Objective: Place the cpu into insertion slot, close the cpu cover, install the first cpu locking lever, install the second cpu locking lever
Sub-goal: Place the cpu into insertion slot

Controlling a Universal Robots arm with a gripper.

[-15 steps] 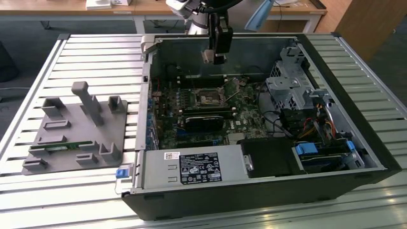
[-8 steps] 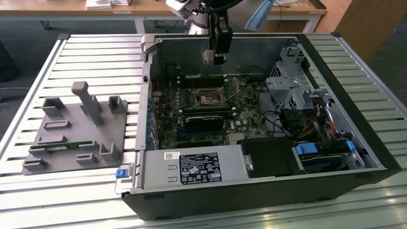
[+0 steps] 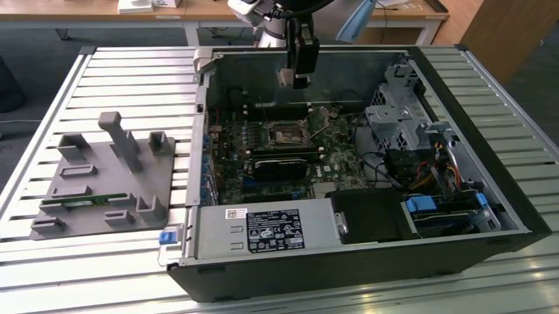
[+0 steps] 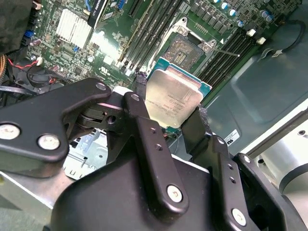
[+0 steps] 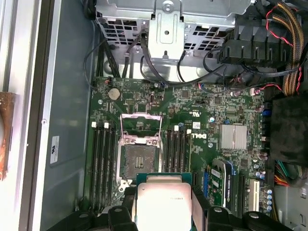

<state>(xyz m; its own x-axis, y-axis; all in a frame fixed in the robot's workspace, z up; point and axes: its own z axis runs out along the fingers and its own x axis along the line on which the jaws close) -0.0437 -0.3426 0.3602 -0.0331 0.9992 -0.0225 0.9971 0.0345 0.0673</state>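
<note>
A slatted desk carries an open computer case lying on its side. On the exterior view's left, beside the case, sits a grey fixture with upright posts. Inside the case the green board lies face up, with a power supply at the near end and a drive cage on the exterior view's right.

The arm reaches in from above, and its black pincer hangs over the board, up near the level of the case rim. Its two fingers are closed partway, one against each of two opposite edges of the cpu, gripping it flat with the dull metal top towards the wrist cameras.

In the first wrist view the cover is swung open on one side of the slot, leaving the socket bare. The slot sits between two banks of memory slots. The cpu is in the air, apart from the slot and not seated in it.
</note>
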